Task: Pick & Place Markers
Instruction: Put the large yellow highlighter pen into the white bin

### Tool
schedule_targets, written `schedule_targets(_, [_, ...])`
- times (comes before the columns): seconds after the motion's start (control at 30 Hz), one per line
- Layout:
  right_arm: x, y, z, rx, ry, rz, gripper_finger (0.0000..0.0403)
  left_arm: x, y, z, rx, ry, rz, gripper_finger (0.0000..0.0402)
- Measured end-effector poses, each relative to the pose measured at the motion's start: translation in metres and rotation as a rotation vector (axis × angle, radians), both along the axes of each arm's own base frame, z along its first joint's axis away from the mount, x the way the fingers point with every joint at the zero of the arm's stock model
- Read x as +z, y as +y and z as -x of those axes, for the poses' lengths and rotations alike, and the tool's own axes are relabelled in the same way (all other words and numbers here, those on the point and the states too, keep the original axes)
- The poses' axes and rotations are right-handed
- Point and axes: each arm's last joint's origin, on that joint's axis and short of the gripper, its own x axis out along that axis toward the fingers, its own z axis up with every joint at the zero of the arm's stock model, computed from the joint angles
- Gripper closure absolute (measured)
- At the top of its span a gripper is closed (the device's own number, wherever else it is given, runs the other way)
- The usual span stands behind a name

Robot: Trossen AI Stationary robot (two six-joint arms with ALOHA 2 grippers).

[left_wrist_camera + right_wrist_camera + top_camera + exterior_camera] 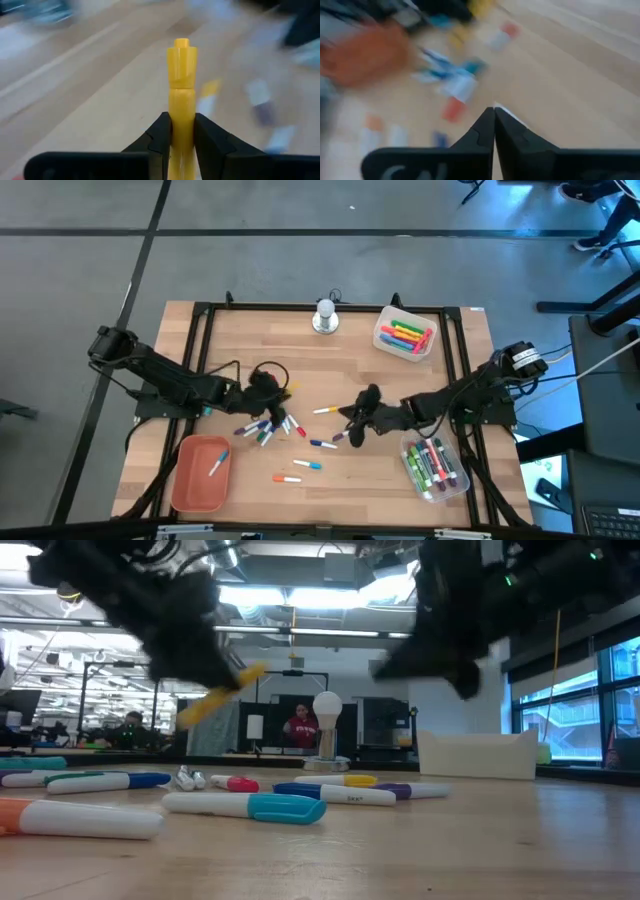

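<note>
Several markers (265, 428) lie scattered on the wooden table (250, 340), white-barrelled with coloured caps; in the low view they lie flat along the front (245, 805). My left gripper (182, 117) hangs over the cluster's far side (270, 392), shut on a yellow marker (182, 75). My right gripper (354, 426) hovers right of the loose markers with its fingers shut (494, 109). A thin white sliver (512, 116) shows beside one fingertip; whether it is touched I cannot tell. My left gripper pinches the yellow marker's barrel (182, 131) between its two fingers. The marker runs along the fingers, and its capped end (181, 50) sticks out past their tips. It is lifted clear of the table and tilted (220, 695).
An orange tray (190, 485) at the near left holds one marker (217, 465). Clear bins with markers stand at the far right (382, 340) and near right (462, 485). A small silver-white round knob object (325, 315) stands at the far middle. Black rails frame the table.
</note>
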Motion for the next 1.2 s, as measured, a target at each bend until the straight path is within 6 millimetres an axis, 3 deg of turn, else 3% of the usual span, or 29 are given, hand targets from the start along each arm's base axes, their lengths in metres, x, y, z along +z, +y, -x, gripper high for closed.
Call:
schedule_targets(0.23, [0.012, 0.004, -0.013, 0.114, -0.206, 0.006, 0.0369, 0.022, -0.011, -0.028, -0.189, -0.341, -0.058, 0.0344])
schedule_targets(0.37, [0.016, 0.008, -0.022, 0.175, -0.243, -0.028, 0.0321, 0.03, -0.011, -0.037, -0.205, -0.5, -0.126, 0.0344])
schedule_targets(0.57, [0.042, 0.006, -0.038, 0.169, -0.311, 0.024, 0.0246, 0.049, 0.009, -0.043, -0.25, -0.729, -0.112, 0.0344])
schedule_targets(0.87, [0.059, -0.013, -0.053, 0.122, -0.304, 0.06, 0.0213, 0.05, 0.021, -0.045, -0.272, -0.732, -0.132, 0.0344])
schedule_targets(1.2, [0.06, -0.011, -0.052, 0.099, -0.298, 0.131, 0.0212, 0.049, 0.019, -0.045, -0.312, -0.729, -0.082, 0.0343])
